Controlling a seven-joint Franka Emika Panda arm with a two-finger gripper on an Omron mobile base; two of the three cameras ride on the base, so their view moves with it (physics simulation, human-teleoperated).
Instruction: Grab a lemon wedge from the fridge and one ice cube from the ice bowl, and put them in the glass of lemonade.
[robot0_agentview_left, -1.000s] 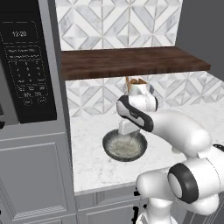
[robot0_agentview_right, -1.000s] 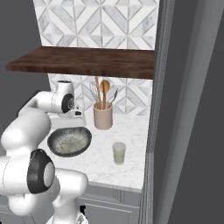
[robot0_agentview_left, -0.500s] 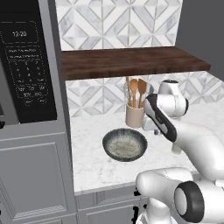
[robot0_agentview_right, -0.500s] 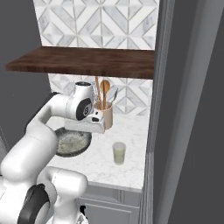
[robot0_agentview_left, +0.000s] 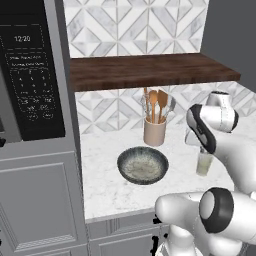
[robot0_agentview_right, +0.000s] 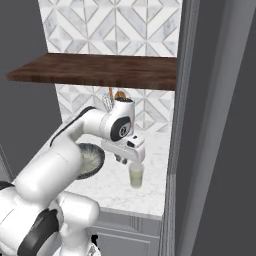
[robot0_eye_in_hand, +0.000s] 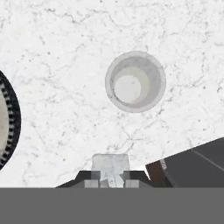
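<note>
The gripper (robot0_eye_in_hand: 110, 177) hovers near the glass of lemonade (robot0_eye_in_hand: 135, 82), jaws nearly closed on a pale ice cube (robot0_eye_in_hand: 110, 166), not yet positioned to drop it in. The glass holds pale drink. The ice bowl (robot0_agentview_left: 142, 165) sits beside it on the marble counter (robot0_agentview_left: 107, 185).

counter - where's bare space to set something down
Bare marble lies along the counter's front edge, before the bowl, and left of the bowl by the tall cabinet. It is crowded at the back, around the spoon pot, and by the glass.
</note>
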